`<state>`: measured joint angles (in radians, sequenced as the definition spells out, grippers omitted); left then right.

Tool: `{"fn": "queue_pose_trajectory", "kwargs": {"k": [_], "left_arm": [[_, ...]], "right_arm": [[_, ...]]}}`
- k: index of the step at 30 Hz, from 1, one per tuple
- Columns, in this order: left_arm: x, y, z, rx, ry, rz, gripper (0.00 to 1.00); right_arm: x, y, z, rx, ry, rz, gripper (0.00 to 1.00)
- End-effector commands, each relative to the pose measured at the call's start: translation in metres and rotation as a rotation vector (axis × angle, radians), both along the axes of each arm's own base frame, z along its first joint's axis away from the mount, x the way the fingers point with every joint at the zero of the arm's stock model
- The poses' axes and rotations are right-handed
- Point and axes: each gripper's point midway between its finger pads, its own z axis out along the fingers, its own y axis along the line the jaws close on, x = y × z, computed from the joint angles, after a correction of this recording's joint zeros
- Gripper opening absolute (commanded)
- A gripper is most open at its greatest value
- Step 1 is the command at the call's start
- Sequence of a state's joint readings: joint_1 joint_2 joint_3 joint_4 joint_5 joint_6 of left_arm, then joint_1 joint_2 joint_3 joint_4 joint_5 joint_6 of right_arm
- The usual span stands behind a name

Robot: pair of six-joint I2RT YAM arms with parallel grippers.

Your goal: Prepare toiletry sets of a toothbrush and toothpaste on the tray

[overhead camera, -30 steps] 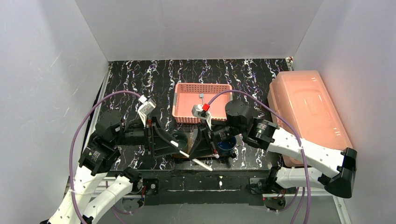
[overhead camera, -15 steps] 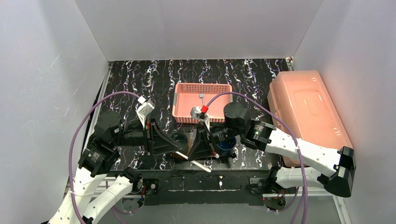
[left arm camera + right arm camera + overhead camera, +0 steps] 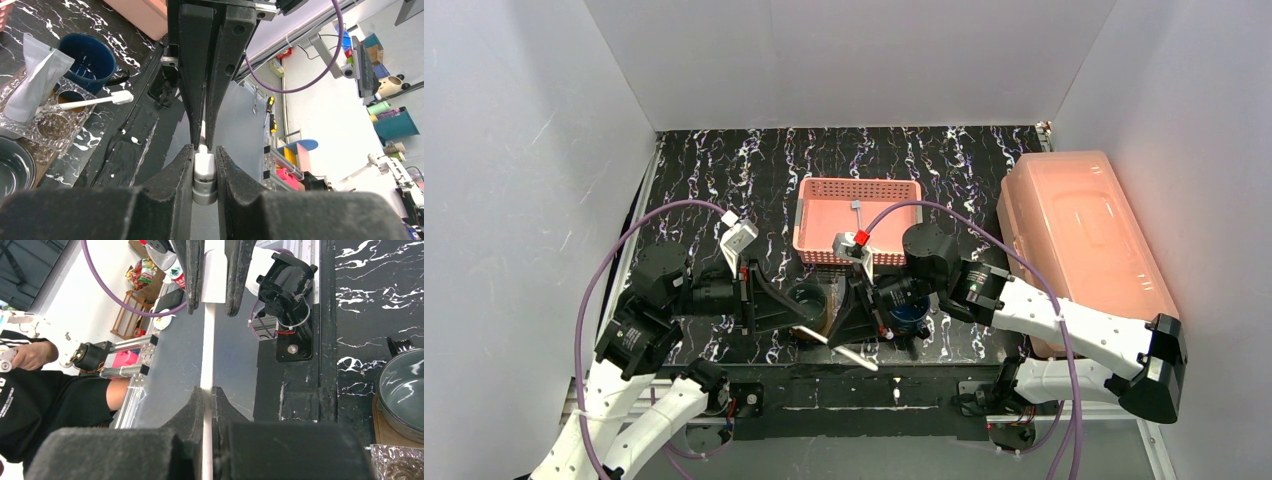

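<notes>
Black, white-veined marble-look table [image 3: 724,170]. A large translucent pink lidded box [image 3: 1079,235] sits at its right edge, and a pink perforated rectangular basket [image 3: 889,205] mid-table. Both arms meet near the front edge, just in front of the basket.

The flat dark brown wooden tray [image 3: 382,426] lies below that meeting point and is mostly hidden from above. The right wrist view shows only a strip of it, off to the side of the fingers and apart from them, with a round grey bowl [image 3: 407,385] overlapping it.

In the left wrist view, a dark blue mug [image 3: 92,57] stands beside a clear crinkled holder [image 3: 50,127]. A white pouch [image 3: 32,82] and a white toothbrush [image 3: 85,103] rest on the holder.

- **Left gripper** [image 3: 204,149]: fingers clamped on the thick white-and-grey end of a slim white stick [image 3: 207,340].
- **Right gripper** [image 3: 206,389]: fingers clamped on the stick's thin shaft, tips facing the left ones.

The stick isn't touching the tray.

Compared with a second ago, the left fingers have closed and the right arm has barely moved.
</notes>
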<state>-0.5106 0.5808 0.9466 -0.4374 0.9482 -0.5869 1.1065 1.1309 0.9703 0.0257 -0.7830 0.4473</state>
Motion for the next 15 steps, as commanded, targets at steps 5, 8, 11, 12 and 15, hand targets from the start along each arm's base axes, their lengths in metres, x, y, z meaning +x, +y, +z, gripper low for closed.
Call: {"fn": "queue_pose_trajectory", "kwargs": {"k": [5,8,11,12,15], "left_arm": [[0.003,0.011,-0.011,0.080,-0.025,0.077,0.00],[0.005,0.017,-0.015,0.115,-0.031,0.119,0.00],[0.010,0.025,-0.018,0.160,-0.037,0.190,0.00],[0.011,0.028,-0.019,0.172,-0.035,0.209,0.00],[0.017,0.034,-0.020,0.199,-0.035,0.273,0.00]], "right_arm": [[0.016,-0.005,0.021,0.050,-0.074,-0.140,0.40],[0.025,-0.011,0.020,0.016,-0.097,-0.207,0.47],[0.035,-0.018,0.022,-0.008,-0.126,-0.288,0.49],[0.039,-0.021,0.021,-0.019,-0.130,-0.318,0.50],[0.051,-0.026,0.022,-0.038,-0.152,-0.398,0.50]]}}
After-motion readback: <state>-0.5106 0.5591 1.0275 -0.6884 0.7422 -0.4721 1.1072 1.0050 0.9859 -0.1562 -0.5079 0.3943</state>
